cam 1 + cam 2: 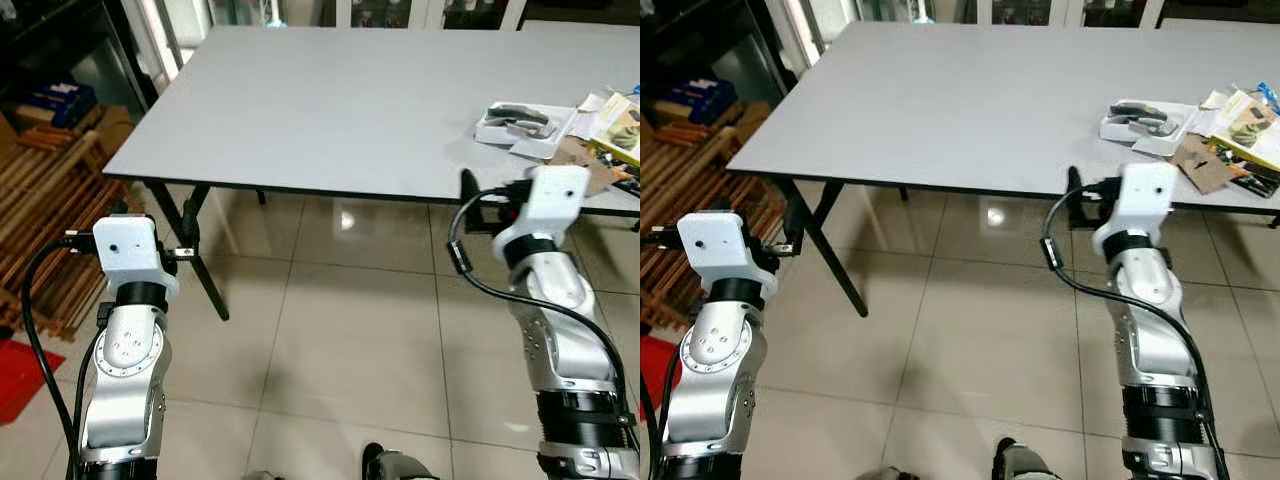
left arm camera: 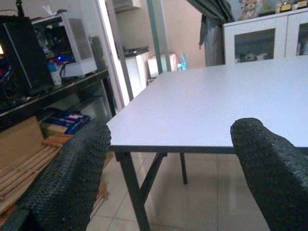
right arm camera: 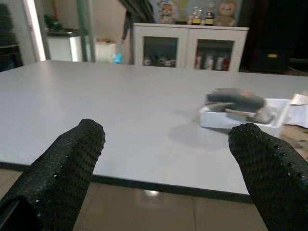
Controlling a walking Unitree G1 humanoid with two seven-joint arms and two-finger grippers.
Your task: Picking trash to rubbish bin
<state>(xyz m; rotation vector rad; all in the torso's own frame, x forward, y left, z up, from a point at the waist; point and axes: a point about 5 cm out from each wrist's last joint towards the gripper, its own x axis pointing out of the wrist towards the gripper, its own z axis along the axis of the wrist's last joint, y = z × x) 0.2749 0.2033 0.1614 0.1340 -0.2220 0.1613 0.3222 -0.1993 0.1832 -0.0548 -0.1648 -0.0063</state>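
Observation:
A large grey table [image 1: 330,100] stands in front of me. On its right end lies the trash: a white tray holding a grey object [image 1: 515,122], white paper under it [image 1: 548,143], a brown cardboard scrap [image 1: 590,168] and a colourful leaflet [image 1: 620,125]. My right gripper [image 3: 168,132] is open at the table's front edge, raised above the top, and the white tray [image 3: 238,108] lies a little ahead of it to the right. My left gripper [image 2: 171,137] is open and empty, just short of the table's front left corner.
Black table legs [image 1: 200,260] slant down under the left corner. Wooden slats [image 1: 40,190] and dark shelving [image 1: 60,50] crowd the left side, with a red item [image 1: 15,375] on the tiled floor. A white cabinet [image 3: 187,45] stands beyond the table.

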